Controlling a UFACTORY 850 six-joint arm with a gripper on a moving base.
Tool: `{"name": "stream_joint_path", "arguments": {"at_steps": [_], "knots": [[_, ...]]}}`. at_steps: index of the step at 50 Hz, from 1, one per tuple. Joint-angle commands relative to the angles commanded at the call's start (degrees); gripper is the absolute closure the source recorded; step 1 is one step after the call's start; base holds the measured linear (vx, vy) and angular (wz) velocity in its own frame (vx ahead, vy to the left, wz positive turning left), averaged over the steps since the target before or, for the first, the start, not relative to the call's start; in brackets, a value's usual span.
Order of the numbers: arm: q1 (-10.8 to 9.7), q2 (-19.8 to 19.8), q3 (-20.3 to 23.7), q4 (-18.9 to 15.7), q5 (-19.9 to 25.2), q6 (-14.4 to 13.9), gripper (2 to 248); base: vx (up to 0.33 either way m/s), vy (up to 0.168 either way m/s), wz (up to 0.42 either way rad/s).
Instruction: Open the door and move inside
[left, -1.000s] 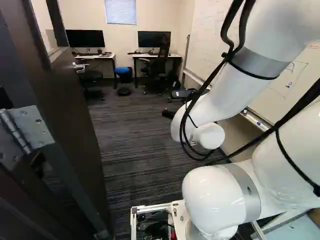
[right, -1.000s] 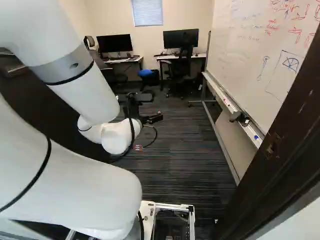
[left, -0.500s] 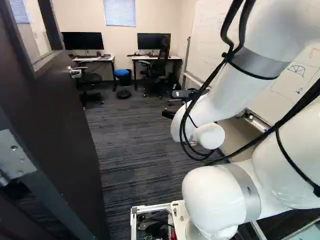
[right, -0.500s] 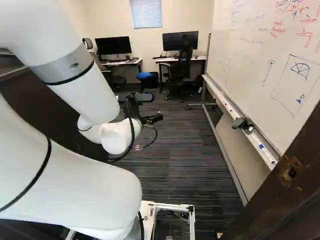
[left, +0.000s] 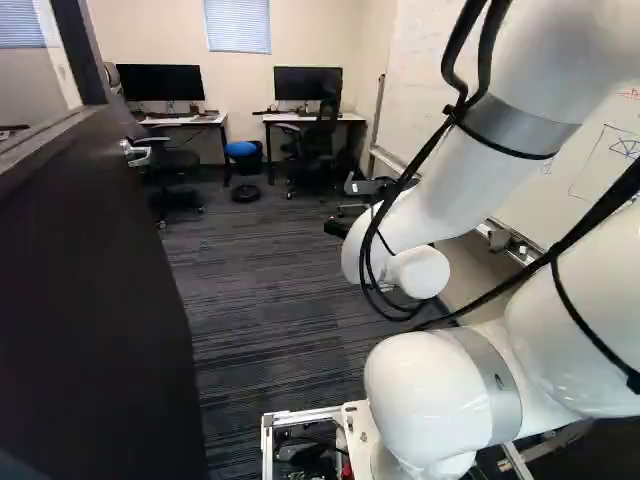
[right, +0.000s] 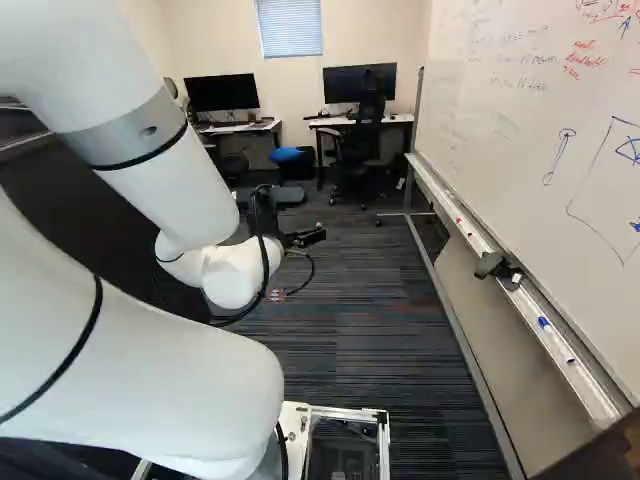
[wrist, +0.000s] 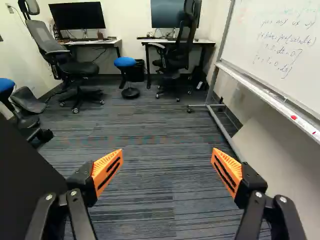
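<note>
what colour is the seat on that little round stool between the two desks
Blue; clearest in the wrist view.

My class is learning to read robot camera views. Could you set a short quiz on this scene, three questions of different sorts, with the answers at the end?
1. True or false: in the wrist view, the end effector stands open, with nothing held between its orange pads.

2. Multiple choice: in the wrist view, what colour is the seat of the stool that stands between the two desks?
a) red
b) blue
c) green

3. Fill the gap: in the left base view, the silver fitting near the far edge of the dark door is its ____.

Key: 1 true; 2 b; 3 handle.
</note>
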Motion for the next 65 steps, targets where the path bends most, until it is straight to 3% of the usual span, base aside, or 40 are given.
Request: {"name": "stream_joint_path", "arguments": {"at_steps": [65], "knots": [[0.0, 0.0, 0.0, 0.0, 0.0, 0.0, 3, 0.189, 0.005, -0.007]]}}
